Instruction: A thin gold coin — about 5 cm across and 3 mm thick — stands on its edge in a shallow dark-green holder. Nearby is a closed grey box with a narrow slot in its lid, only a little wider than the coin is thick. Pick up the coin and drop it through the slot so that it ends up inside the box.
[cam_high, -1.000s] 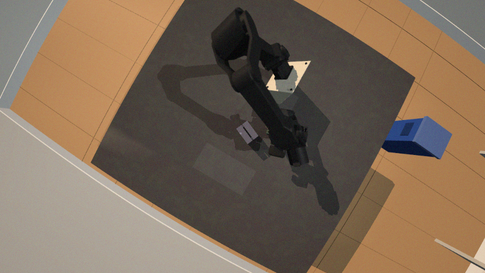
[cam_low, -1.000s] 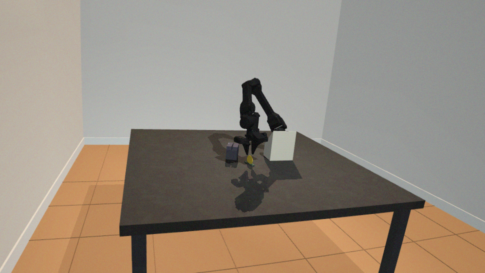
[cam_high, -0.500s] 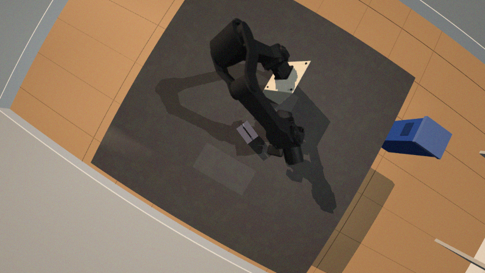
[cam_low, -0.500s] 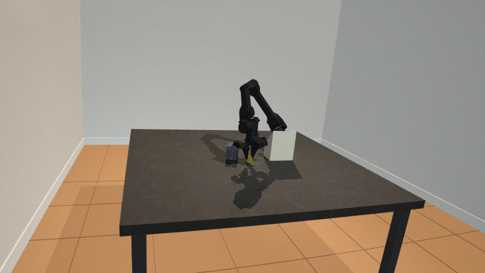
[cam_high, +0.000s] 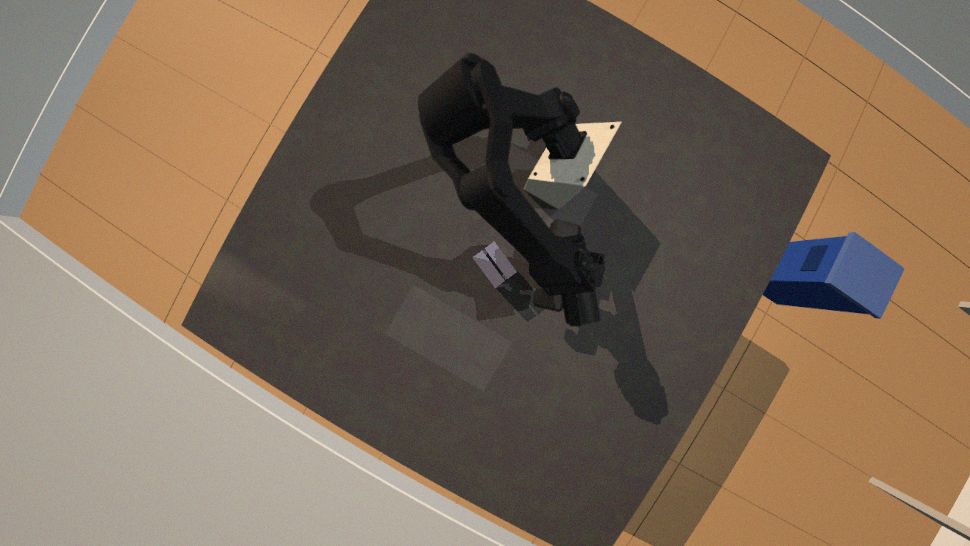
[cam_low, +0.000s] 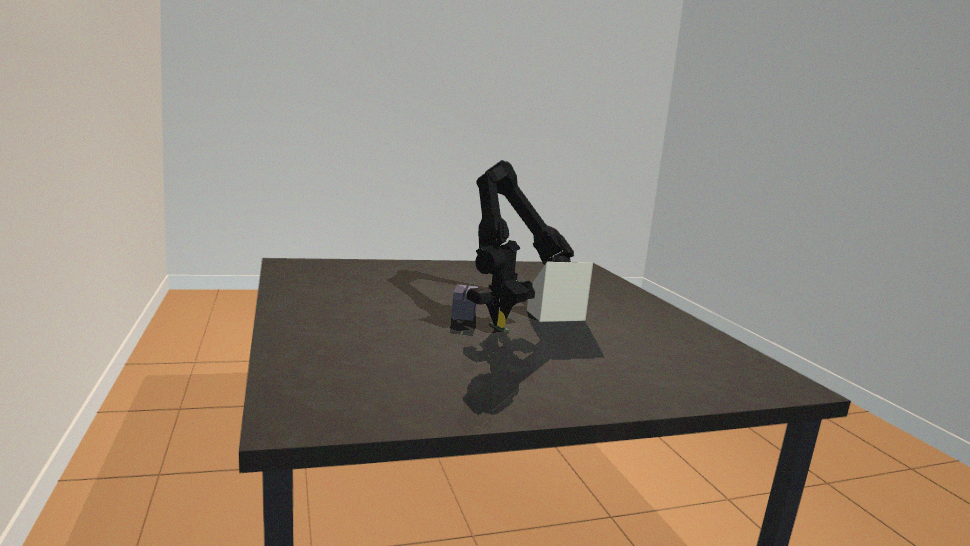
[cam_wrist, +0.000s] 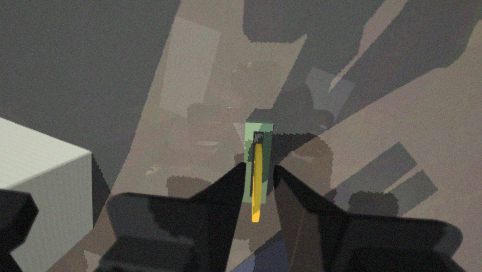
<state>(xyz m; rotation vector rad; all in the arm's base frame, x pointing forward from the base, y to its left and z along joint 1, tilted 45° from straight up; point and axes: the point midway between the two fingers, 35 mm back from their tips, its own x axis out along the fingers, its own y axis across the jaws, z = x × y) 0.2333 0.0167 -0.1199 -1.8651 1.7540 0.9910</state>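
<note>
The gold coin (cam_wrist: 258, 172) (cam_low: 501, 318) stands on edge in the green holder (cam_wrist: 249, 129). My gripper (cam_wrist: 259, 169) points down over it, with one black fingertip on each side of the coin. The fingers stand a short way apart and a gap shows between each fingertip and the coin, so the gripper is open. The arm hides the coin and the holder in the top view. The closed grey box (cam_high: 486, 256) (cam_low: 463, 306) stands close by, with its dark slot (cam_high: 497, 263) in the lid. A bluish part of the box (cam_wrist: 272, 254) shows low in the wrist view.
A pale block (cam_high: 604, 139) (cam_low: 568, 291) (cam_wrist: 55, 200) stands near the holder, with the arm's base on top. The dark table (cam_high: 305, 325) (cam_low: 380, 379) bears everything. A blue object (cam_high: 865, 274) is beyond the table's edge in the top view.
</note>
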